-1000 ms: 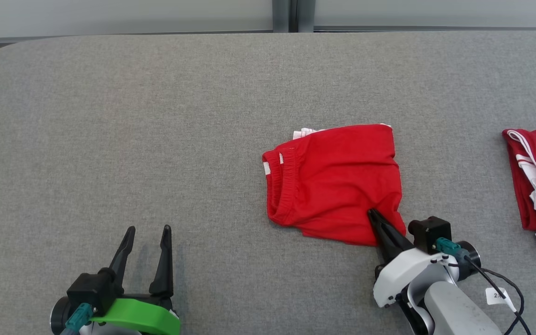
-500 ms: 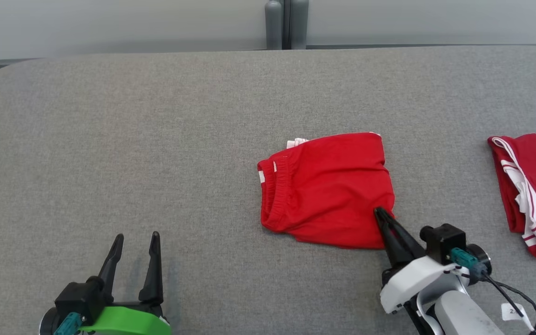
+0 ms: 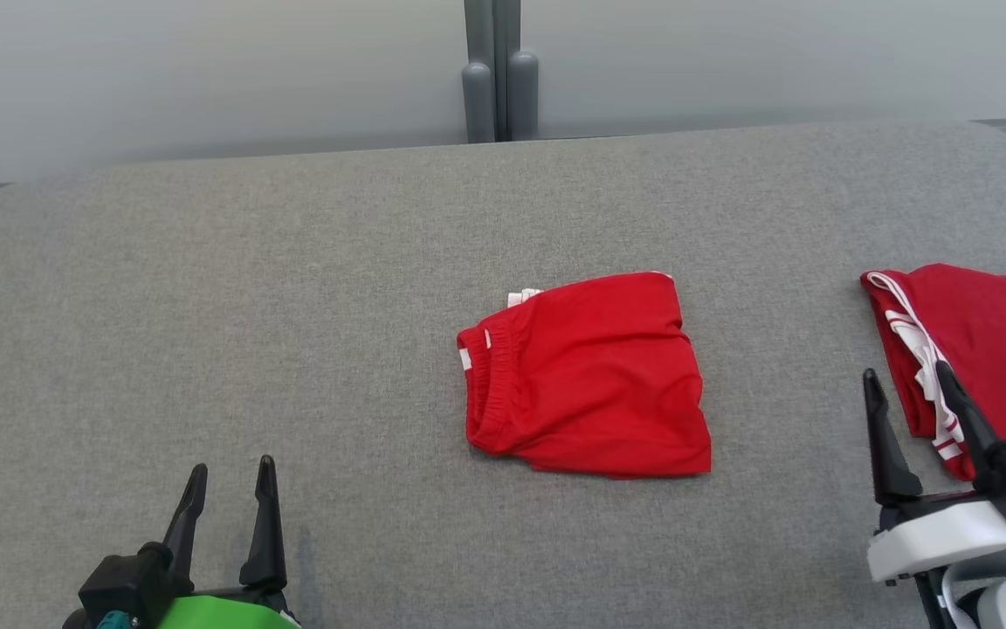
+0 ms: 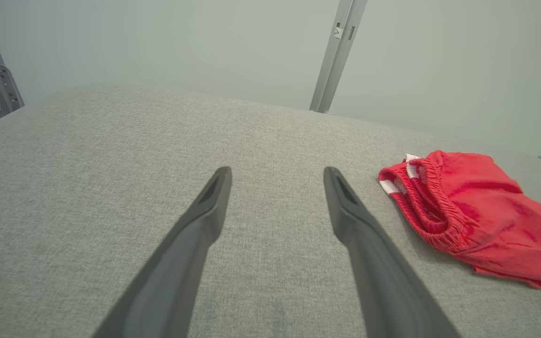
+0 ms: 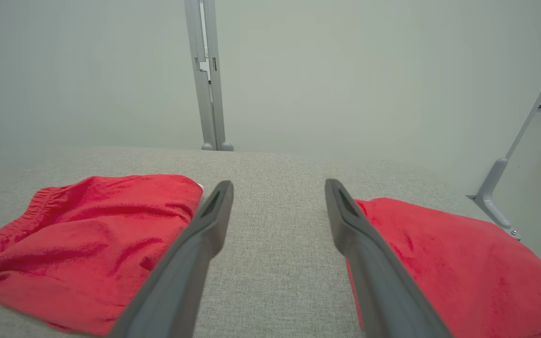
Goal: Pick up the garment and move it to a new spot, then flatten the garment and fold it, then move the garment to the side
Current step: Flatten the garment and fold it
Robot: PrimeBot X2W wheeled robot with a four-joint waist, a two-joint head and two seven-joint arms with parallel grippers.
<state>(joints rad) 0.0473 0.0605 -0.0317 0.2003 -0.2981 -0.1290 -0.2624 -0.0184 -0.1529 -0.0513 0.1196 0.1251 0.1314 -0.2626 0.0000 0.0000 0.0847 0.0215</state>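
There were two red garments on one table (image 3: 206,306): a folded garment (image 3: 586,380) and a second garment (image 3: 983,341), cut off at the edge. Two grippers showed, the left gripper (image 3: 232,466) and the right gripper (image 3: 905,371). Behind stood what looked like two posts (image 3: 478,100).

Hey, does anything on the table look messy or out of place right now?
Nothing serious. The folded red shorts lie slightly askew on the grey table, with white trim poking out at the far left corner, so the layers aren't quite aligned. No damage visible.
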